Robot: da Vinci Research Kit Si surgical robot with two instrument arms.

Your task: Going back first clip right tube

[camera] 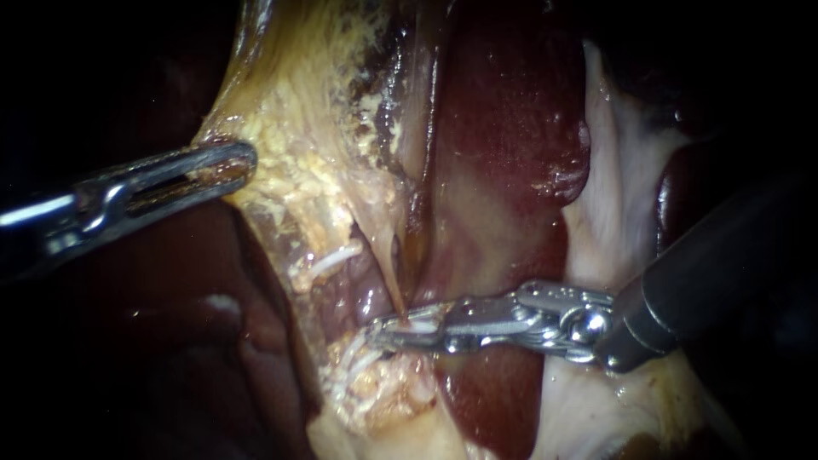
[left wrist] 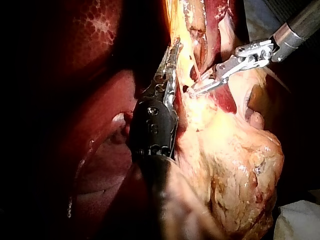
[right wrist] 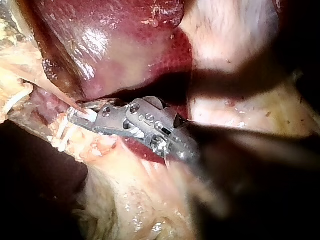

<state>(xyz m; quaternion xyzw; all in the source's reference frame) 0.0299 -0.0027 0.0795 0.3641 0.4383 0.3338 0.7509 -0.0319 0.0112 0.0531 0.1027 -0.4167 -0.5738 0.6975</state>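
My right instrument (camera: 399, 330) comes in from the right and lies across the dark red liver (camera: 503, 145). Its jaws stand slightly apart around a thin pale tube (camera: 390, 264) where it meets the yellow fat. A small whitish piece (right wrist: 90, 115) shows between them; I cannot tell whether it is a clip. My left instrument (camera: 228, 166) enters from the left, jaws shut on the edge of the yellow, fatty gallbladder tissue (camera: 298, 145), holding it stretched. In the left wrist view both instruments show: the left (left wrist: 174, 52) along the fat, the right (left wrist: 202, 89) at the tube.
White membrane (camera: 622, 187) lies behind my right instrument's shaft. A frayed lump of yellow fat (camera: 383, 383) sits just below its jaws. Dark liver surface (camera: 170, 324) fills the lower left. A white cloth corner (left wrist: 300, 220) shows beside the fat.
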